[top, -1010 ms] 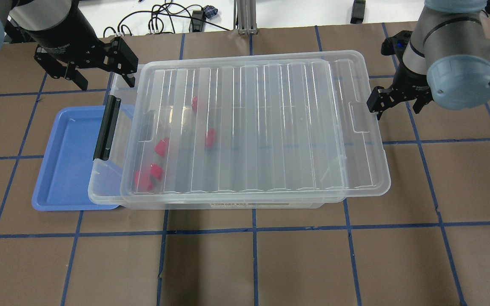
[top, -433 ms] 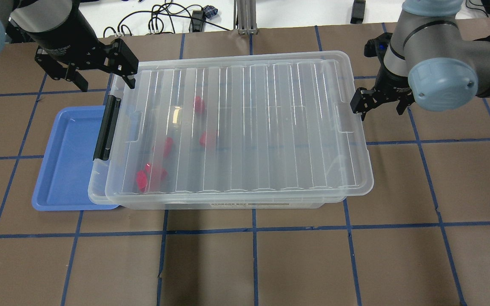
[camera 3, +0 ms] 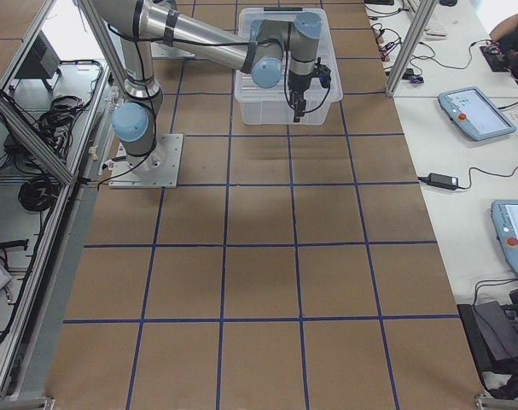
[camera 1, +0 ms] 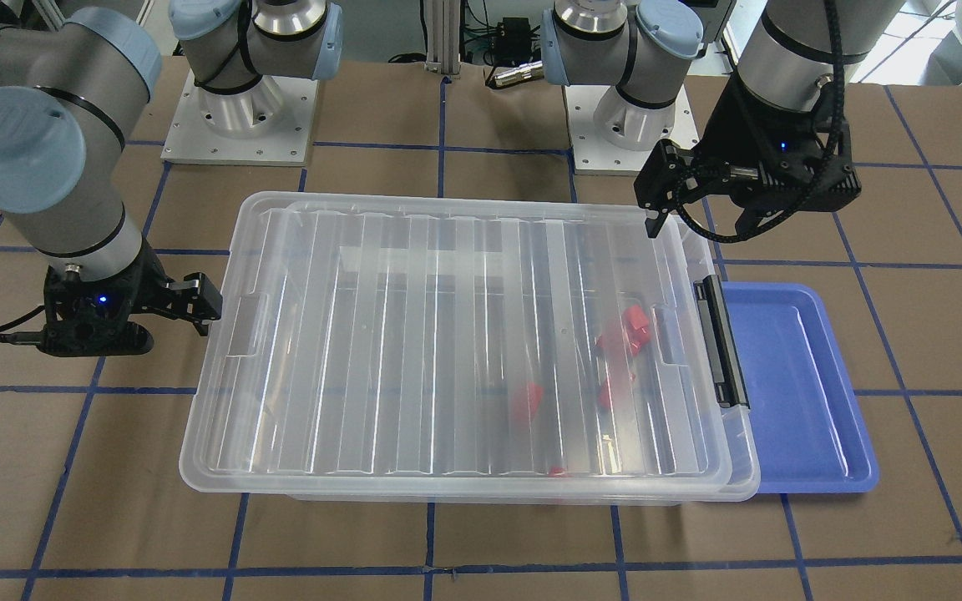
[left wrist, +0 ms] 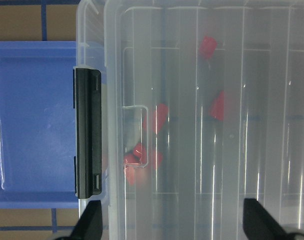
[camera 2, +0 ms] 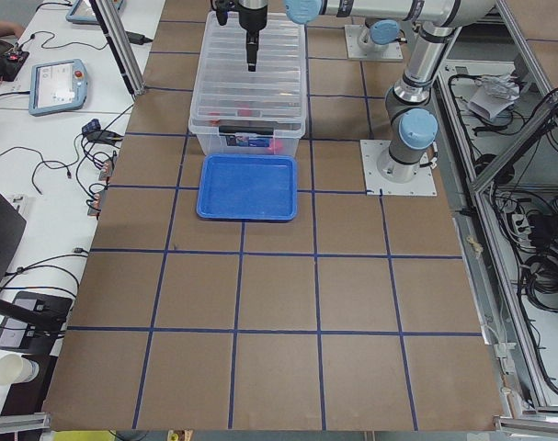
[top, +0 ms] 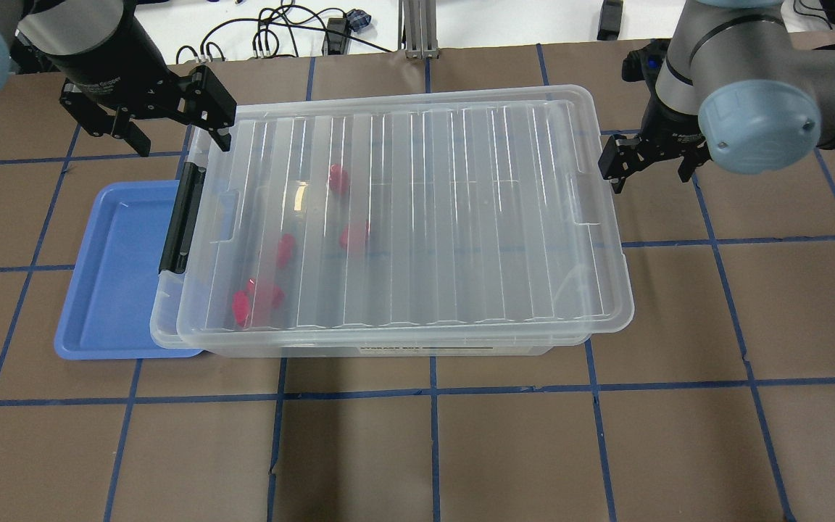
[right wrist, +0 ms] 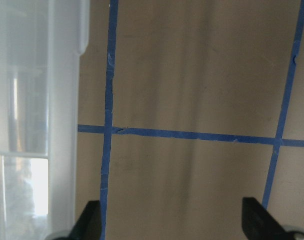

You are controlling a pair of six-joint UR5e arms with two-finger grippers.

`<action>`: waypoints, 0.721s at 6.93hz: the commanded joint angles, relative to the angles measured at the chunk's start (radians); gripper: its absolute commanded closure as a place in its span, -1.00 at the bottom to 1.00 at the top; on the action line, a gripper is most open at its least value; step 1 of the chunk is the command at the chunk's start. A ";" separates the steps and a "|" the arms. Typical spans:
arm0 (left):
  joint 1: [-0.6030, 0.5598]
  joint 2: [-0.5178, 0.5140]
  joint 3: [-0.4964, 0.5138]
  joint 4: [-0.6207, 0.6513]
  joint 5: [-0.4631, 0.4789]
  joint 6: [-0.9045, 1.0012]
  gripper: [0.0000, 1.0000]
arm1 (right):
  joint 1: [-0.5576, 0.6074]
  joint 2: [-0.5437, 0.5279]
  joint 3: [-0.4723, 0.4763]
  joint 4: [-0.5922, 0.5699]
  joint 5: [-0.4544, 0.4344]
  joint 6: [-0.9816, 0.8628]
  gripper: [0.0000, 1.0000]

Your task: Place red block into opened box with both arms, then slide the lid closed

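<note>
The clear box (top: 162, 325) sits mid-table with the ribbed lid (top: 461, 217) lying flat over almost all of it. A narrow strip of rim shows beside the black clasp (top: 182, 217). Several red blocks (top: 338, 177) lie inside near the clasp end, seen through the lid (left wrist: 212, 107). My left gripper (top: 178, 136) hangs open above the box's far left corner, holding nothing (left wrist: 173, 225). My right gripper (top: 647, 172) is open at the lid's right end. Its inner finger (top: 609, 174) is at the lid's edge; I cannot tell if it touches.
A blue tray (top: 109, 275) lies at the box's left end, partly under it. Both arm bases (camera 1: 239, 117) stand on the robot's side of the table. Cables (top: 280, 32) and a metal post lie past the far edge. Brown paper with blue tape lines covers the table.
The lid has slid left over the box, with the right gripper following it leftward; the lid has hardly moved in the last half second, but the gripper is still moving. The left gripper has stayed put.
</note>
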 commanded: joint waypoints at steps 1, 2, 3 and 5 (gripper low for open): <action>0.000 -0.003 -0.001 -0.001 0.000 0.000 -1.00 | 0.001 -0.088 -0.040 0.053 0.002 0.000 -1.00; 0.000 -0.003 -0.003 -0.002 0.001 0.000 -1.00 | 0.001 -0.148 -0.050 0.070 0.010 0.000 -1.00; -0.002 -0.004 -0.001 -0.004 0.001 0.000 -1.00 | 0.019 -0.191 -0.057 0.114 0.016 0.000 -1.00; -0.002 -0.001 0.000 -0.005 0.005 0.000 -1.00 | 0.056 -0.201 -0.076 0.139 0.031 0.006 -1.00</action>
